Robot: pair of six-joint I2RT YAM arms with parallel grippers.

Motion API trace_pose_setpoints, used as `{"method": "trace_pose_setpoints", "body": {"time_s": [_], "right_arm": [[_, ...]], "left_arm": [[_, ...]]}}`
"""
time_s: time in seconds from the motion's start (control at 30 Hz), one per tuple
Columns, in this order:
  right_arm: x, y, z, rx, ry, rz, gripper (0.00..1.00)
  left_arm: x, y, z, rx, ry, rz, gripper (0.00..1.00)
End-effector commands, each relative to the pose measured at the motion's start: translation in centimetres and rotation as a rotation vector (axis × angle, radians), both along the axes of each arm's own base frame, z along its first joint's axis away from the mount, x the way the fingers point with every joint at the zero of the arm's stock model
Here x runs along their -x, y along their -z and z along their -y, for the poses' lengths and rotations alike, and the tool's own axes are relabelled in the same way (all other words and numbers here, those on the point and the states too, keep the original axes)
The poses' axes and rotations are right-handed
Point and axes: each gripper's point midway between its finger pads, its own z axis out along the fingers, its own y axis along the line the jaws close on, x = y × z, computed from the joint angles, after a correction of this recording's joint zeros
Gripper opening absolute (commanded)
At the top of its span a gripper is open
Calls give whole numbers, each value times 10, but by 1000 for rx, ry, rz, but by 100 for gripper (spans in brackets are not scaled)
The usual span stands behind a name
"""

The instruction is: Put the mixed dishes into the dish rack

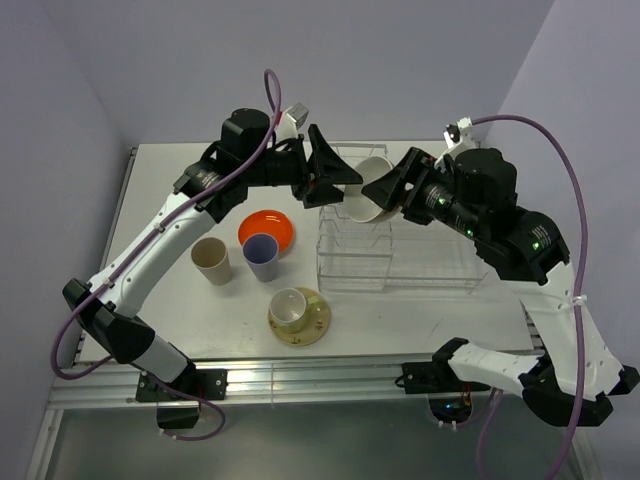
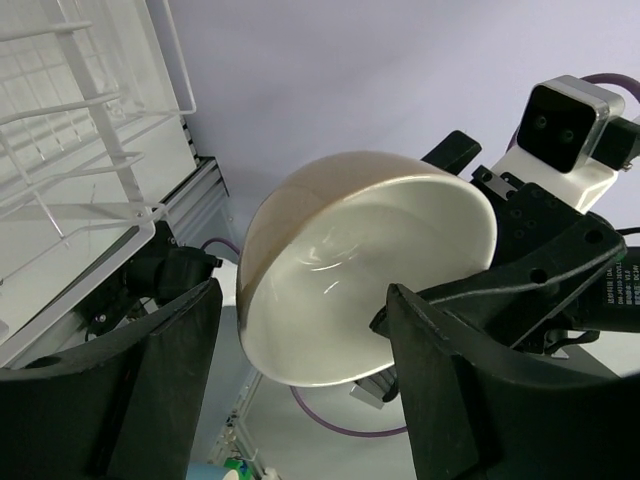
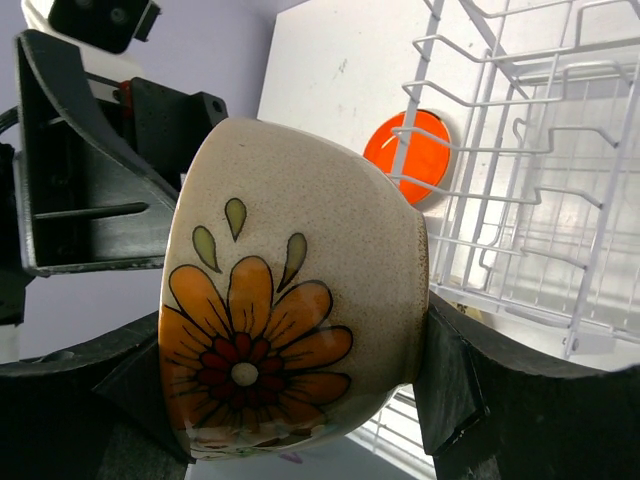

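A speckled off-white bowl [image 1: 368,190], an orange flower painted on its outside, hangs on its side above the far-left corner of the wire dish rack [image 1: 355,262]. Left of the rack sit an orange plate [image 1: 272,222], a lavender cup [image 1: 262,256], a tan cup [image 1: 211,260], and a pale yellow-green cup [image 1: 289,307] upright on a cream-yellow saucer [image 1: 319,318].

Three cups [image 1: 211,260], one plate [image 1: 275,222], one saucer [image 1: 318,322], one bowl [image 1: 372,195], one rack [image 1: 400,260].

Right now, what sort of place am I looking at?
Most likely a robot test bench, not a kitchen: a white table boxed in by bare lavender walls, and the right claw holding a flower-painted bowl by a wire dish rack.
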Motion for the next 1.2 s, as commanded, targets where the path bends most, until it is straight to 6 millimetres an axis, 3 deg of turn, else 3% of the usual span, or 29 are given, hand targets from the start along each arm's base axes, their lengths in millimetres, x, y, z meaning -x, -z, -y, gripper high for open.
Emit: {"method": "trace_pose_setpoints", "body": {"time_s": [0.0,0.27,0.47,0.67,0.87,1.17], "right_arm": [[2,-28,7,-60,10,97,0],[-1,-25,24,-36,53,98,0],[-12,-22,48,11,133,93,0],[-31,1,82,157,272,29,0],[-43,7,125,284,433,-1,0],[-52,38,153,402,545,-91,0]], "left_arm": [[9,-21,-11,40,6,62,73],[2,-10,-30,-2,-51,52,72],[1,-6,-46,-44,-85,63,71],[-1,-4,-68,-144,-128,99,70],[1,-3,-93,-164,-155,125,70],[0,-2,-110,-154,-163,147,69]]}}
